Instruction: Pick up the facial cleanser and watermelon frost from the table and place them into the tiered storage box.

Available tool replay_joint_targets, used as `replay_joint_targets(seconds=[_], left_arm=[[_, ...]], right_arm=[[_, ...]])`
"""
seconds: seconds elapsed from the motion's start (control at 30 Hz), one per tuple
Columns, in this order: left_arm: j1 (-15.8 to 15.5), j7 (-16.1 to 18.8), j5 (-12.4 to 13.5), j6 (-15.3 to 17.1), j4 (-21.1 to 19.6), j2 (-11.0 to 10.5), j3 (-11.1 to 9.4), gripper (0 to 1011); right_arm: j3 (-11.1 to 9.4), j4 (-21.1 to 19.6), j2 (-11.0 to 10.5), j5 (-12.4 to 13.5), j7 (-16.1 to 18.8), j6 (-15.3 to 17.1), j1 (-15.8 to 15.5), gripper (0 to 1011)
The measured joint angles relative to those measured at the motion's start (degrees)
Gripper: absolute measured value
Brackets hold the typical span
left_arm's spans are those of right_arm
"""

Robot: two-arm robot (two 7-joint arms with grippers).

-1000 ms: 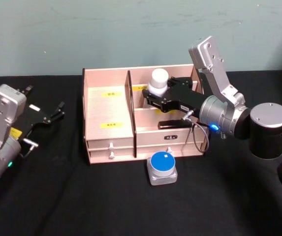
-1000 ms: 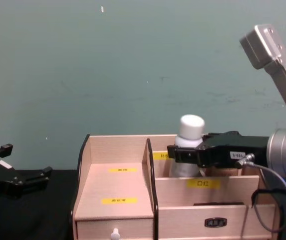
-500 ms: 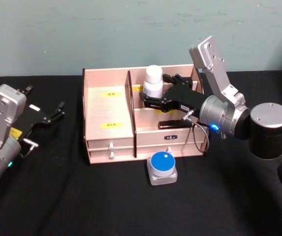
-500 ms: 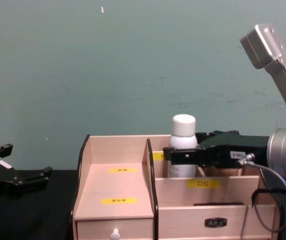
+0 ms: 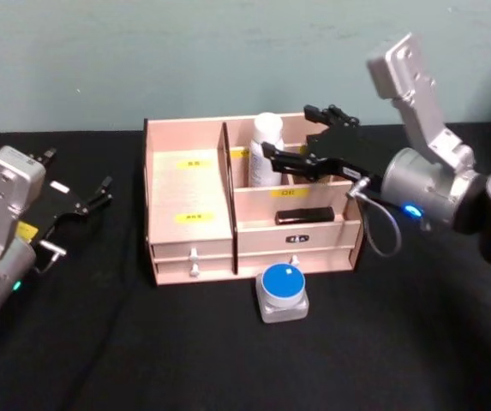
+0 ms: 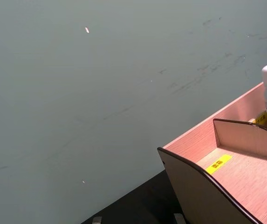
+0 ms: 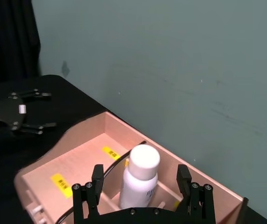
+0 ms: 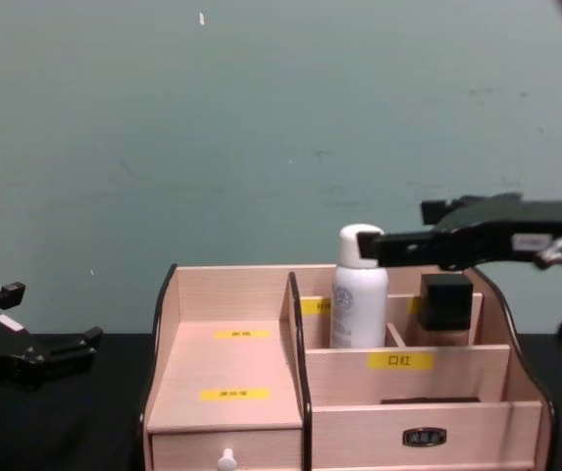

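In the rear compartment on the right side of the pale wooden tiered storage box [image 5: 185, 137] with yellow labels, the white cylindrical bottle of facial cleanser [image 5: 265, 158] is standing upright, free of any grip. The right gripper [image 5: 288, 131] is hovering level with the bottle's cap, its black fingers spread wide apart, one on each side of the cap and touching nothing. Its silver forearm is angling up and away toward the robot's right, with the wrist reaching in over the box's right end. Judging by this, the first placing is done and the step in hand is clearing the box. The watermelon frost, a small round blue-lidded container in a pale squarish base [image 5: 282, 291], is sitting on the black cloth table [image 5: 142, 342] just in front of the box's drawers, not yet picked up. The next move calls for lifting the open fingers clear of the cap without tipping the bottle, then coming down over the blue lid. The left gripper [image 7: 47, 110] is resting parked on the table well to the left, fingers apart.
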State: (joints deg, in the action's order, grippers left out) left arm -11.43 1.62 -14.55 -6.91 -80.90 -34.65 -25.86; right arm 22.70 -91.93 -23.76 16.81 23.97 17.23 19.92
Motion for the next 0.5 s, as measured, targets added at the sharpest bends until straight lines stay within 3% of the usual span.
replay_joint_targets(seconds=[0.2, 0.33, 0.5], left_arm=[[0.0, 0.0, 0.0, 0.0, 0.0, 0.0, 0.0, 1001], [0.0, 0.0, 0.0, 0.0, 0.0, 0.0, 0.0, 1001], [0.0, 0.0, 0.0, 0.0, 0.0, 0.0, 0.0, 1001]], right_arm=[[-2.0, -9.0, -3.6, 2.4, -0.9, 3.8, -5.2, 1000], [-3.3, -17.3, -5.9, 3.6, -3.6, 7.5, -11.2, 1000], [-3.9, -23.9, -7.3, 4.0, -6.7, 11.2, -16.9, 1000]])
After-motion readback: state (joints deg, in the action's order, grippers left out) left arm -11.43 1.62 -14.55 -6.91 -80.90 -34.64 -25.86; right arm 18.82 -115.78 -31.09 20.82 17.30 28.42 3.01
